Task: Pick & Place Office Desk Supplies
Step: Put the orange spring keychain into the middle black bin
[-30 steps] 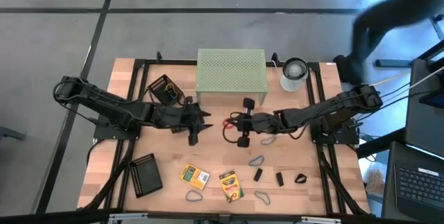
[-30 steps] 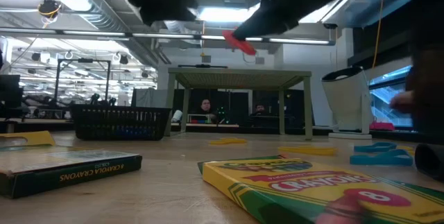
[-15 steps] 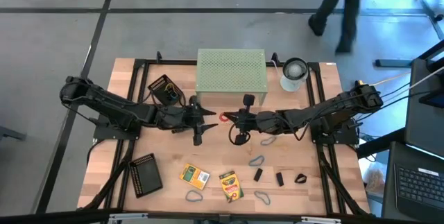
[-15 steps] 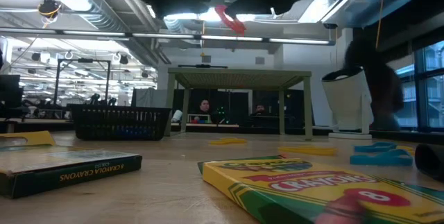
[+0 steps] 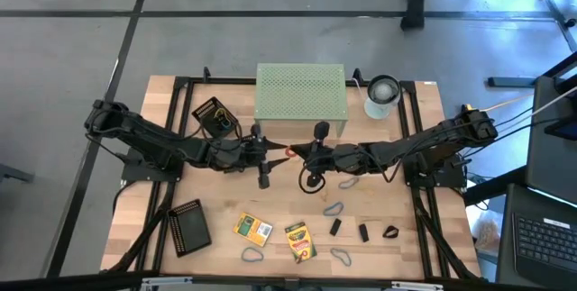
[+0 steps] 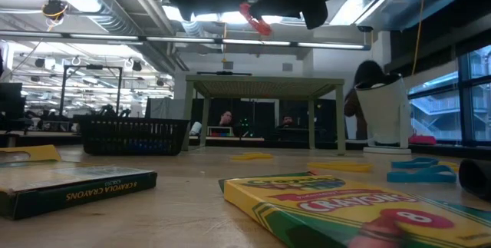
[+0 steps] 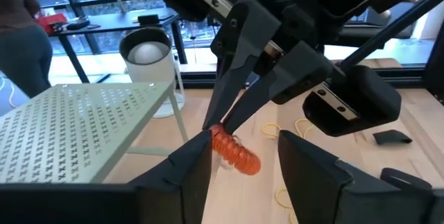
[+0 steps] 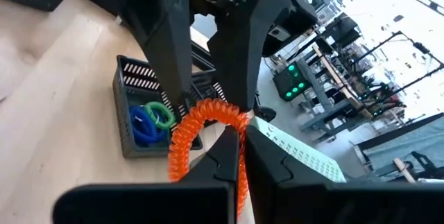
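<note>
An orange coiled band (image 5: 290, 152) hangs high over the table's middle, in front of the pale green riser; the low view shows the orange coiled band (image 6: 253, 18) well above the tabletop. My right gripper (image 5: 299, 154) is shut on it. My left gripper (image 5: 273, 153) faces it from the left, open, with one finger on each side of the coil (image 7: 234, 152); whether they touch it I cannot tell. Two crayon boxes (image 5: 253, 229) (image 5: 300, 241), three black clips (image 5: 335, 226) and loose band loops (image 5: 334, 208) lie flat on the near half of the table. My right gripper pinches the orange coiled band between its two shut fingers at the loop's top (image 8: 223, 115), reaching level from the table's right side. The band is lifted clear of the table and curls below and beside the fingertips (image 7: 220, 121).
A black mesh tray (image 5: 214, 116) with blue and green bands (image 8: 149, 121) stands left of the riser (image 5: 300, 93). A second mesh tray (image 5: 189, 227) sits near the left front. A white-grey cylinder (image 5: 382, 95) stands at the far right. Bare wood lies between the arms and the crayon boxes.
My left gripper has moved toward the table's right until its open fingers flank the coil. My right gripper has carried the coil upward and slightly toward the left gripper. A person has walked past beyond the table's far right corner.
</note>
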You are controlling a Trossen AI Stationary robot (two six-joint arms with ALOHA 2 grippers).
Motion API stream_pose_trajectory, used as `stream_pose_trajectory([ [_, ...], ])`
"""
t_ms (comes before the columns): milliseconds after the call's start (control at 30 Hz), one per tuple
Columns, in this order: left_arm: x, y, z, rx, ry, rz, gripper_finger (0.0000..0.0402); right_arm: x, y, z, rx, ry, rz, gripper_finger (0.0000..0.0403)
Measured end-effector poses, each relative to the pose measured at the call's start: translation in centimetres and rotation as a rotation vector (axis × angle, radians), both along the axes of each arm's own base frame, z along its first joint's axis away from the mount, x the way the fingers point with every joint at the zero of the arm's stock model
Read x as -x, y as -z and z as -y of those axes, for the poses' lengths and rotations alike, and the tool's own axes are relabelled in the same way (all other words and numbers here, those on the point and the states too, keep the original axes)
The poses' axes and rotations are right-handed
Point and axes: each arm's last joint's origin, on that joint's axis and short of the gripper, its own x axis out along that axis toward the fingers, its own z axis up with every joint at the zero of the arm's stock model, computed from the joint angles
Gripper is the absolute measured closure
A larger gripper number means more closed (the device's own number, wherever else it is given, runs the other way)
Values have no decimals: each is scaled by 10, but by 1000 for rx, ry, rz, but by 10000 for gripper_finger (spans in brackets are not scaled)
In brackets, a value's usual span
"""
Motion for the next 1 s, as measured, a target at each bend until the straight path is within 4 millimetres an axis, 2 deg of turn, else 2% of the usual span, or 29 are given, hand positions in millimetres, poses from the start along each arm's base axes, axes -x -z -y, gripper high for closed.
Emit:
stream_pose_trajectory([
  [233, 0, 0, -1, 5, -48, 3, 272, 0, -1, 0, 39, -11, -2, 392],
  [667, 0, 0, -2, 7, -58, 3, 271, -1, -5, -1, 84, -29, 21, 392],
  [800, 0, 0, -2, 7, -73, 4, 296, -1, -5, -1, 83, -34, 22, 392],
  [1000, 1, 0, -3, -5, -110, 5, 357, -1, -5, -1, 81, -33, 23, 392],
])
